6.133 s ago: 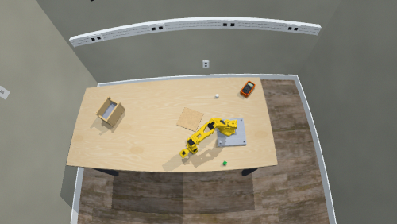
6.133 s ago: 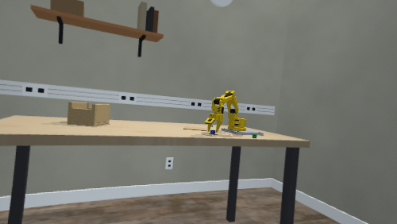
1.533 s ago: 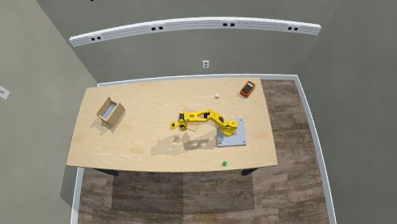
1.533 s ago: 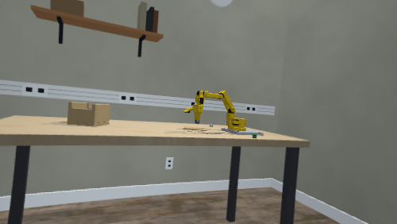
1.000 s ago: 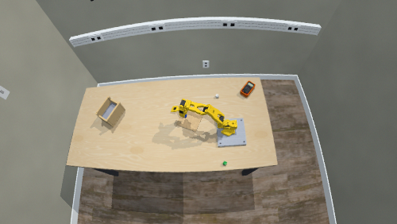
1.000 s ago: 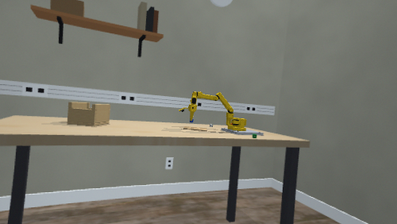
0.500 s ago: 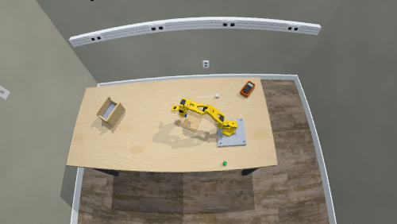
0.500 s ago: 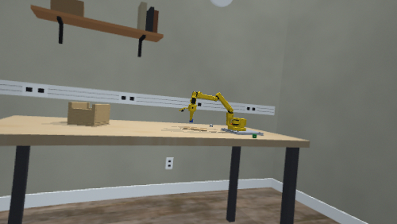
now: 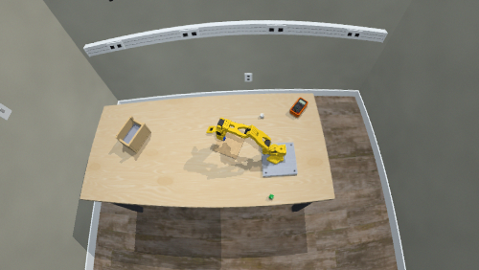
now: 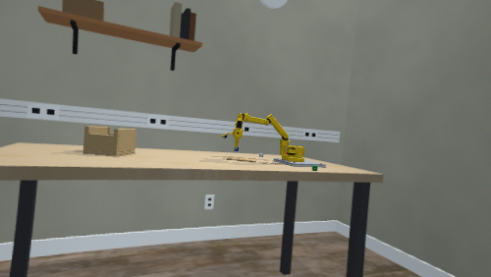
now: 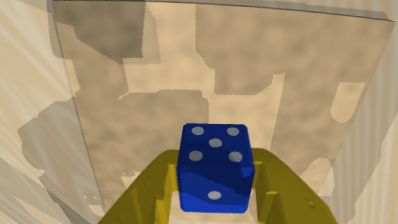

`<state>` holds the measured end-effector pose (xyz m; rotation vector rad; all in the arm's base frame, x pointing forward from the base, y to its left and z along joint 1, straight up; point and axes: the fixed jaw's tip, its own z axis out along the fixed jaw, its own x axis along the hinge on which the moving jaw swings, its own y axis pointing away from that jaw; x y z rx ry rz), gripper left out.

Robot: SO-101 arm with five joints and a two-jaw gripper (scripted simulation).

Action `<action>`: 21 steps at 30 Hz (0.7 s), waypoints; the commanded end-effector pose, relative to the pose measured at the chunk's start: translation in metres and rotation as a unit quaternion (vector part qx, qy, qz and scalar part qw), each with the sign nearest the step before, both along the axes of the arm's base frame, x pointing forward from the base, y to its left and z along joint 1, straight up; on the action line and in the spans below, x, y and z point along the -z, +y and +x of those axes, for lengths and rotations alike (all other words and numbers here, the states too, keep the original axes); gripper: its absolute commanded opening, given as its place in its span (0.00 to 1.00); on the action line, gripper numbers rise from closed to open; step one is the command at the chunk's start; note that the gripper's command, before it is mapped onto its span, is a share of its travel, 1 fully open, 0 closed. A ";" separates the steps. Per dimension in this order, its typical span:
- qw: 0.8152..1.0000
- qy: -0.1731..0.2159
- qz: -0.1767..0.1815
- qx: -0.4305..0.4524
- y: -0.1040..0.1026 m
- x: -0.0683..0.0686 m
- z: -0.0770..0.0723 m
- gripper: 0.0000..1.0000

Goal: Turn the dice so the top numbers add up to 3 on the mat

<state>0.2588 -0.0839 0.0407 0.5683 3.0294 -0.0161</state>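
Top: I had the arm [image 9: 249,133] stretched over the mat [image 9: 232,147]; white die [image 9: 262,115] and green die [image 9: 271,196] sat off it on the counter [image 9: 168,168]. Exterior: gripper [image 10: 236,147] hung above the counter. Wrist: gripper clamped the blue die [image 11: 215,167] over the mat, for placing.

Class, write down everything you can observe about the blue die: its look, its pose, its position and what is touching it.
The blue cube-shaped die is glossy and smooth with pale grey pips. In the wrist view one face shows five pips and the face below it one. It is clamped between the yellow claw, whose fingers press its two sides. In the exterior view it hangs above the wooden table, over the tan square mat, touching neither.
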 end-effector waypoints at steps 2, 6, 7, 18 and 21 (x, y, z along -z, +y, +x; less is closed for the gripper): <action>1.000 0.004 0.002 0.001 -0.001 0.001 -0.001 0.00; 1.000 0.004 0.002 0.001 -0.001 0.001 -0.001 0.00; 1.000 0.004 0.002 0.001 -0.001 0.001 -0.001 0.00; 1.000 0.009 0.004 0.001 -0.001 0.005 -0.001 0.00; 1.000 0.011 0.004 0.001 -0.001 0.007 -0.001 0.00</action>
